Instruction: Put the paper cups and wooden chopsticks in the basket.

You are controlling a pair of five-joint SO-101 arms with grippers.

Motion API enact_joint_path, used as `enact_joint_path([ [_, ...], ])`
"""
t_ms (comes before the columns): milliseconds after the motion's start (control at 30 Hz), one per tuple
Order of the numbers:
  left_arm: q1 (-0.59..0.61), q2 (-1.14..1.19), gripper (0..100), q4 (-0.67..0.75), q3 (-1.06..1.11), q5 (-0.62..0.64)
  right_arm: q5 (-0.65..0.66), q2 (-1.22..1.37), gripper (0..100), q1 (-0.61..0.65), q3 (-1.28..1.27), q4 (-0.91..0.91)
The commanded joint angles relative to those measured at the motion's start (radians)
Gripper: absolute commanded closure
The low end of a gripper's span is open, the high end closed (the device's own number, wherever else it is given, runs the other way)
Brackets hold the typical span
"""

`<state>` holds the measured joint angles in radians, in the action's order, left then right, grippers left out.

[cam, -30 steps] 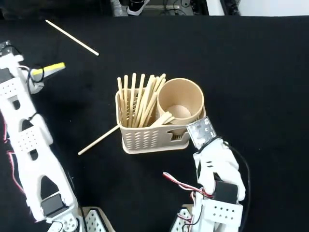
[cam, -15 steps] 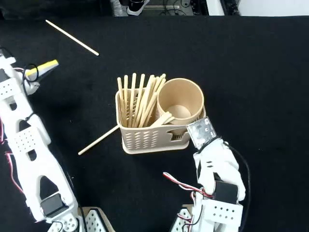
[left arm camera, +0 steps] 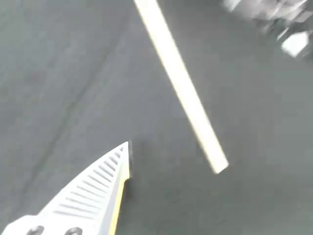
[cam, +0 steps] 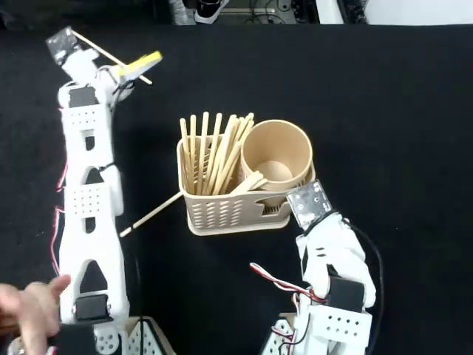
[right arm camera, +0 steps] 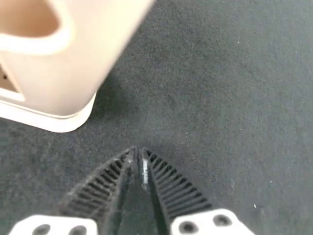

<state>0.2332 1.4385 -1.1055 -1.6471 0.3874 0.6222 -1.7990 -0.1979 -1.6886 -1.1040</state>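
Chopstick (left arm camera: 181, 88) loose by open left jaws; right jaws closed beside basket (cam: 236, 211) w/ cup (cam: 295, 151).

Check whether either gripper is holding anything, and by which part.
Nothing is held. The right gripper is shut empty beside the basket; the loose chopstick lies just off the left gripper, ungripped.

1. Basket (cam: 235, 214) at the middle of the table (cam: 399, 111); bundled chopsticks (cam: 211, 151) stand in its left compartment; paper cup (cam: 276, 151) in its right.
2. Loose chopstick (cam: 150, 214) lies left of the basket, one end at its wall.
3. Far chopstick (cam: 103, 50) lies back left, beside the left gripper (cam: 146, 62).
4. Right gripper (right arm camera: 138, 159) just in front of the basket's right corner.
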Motion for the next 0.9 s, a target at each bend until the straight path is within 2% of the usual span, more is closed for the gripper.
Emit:
enact_joint_path([
  [0,-0.054,-0.04,4,0.238,-0.013,0.026,0.008,-0.048,98.6,0.003,0.002,-0.006],
  [133,-0.064,-0.009,12,0.436,0.038,0.025,0.008,-0.048,98.6,0.003,0.002,-0.008],
  [233,-0.045,0.048,19,0.694,0.071,0.028,0.008,-0.048,98.6,0.003,0.002,-0.008],
  [400,0.013,0.173,28,0.994,0.094,0.023,0.008,-0.048,98.6,0.003,0.002,-0.009],
  [567,0.061,0.261,30,1.163,0.087,0.023,0.008,-0.048,98.6,0.003,0.002,-0.009],
  [700,0.061,0.316,30,1.352,0.093,0.026,0.008,-0.048,98.6,0.003,0.002,-0.009],
  [867,0.015,0.353,30,1.382,0.087,0.026,0.008,-0.048,98.6,0.003,0.002,-0.009],
])
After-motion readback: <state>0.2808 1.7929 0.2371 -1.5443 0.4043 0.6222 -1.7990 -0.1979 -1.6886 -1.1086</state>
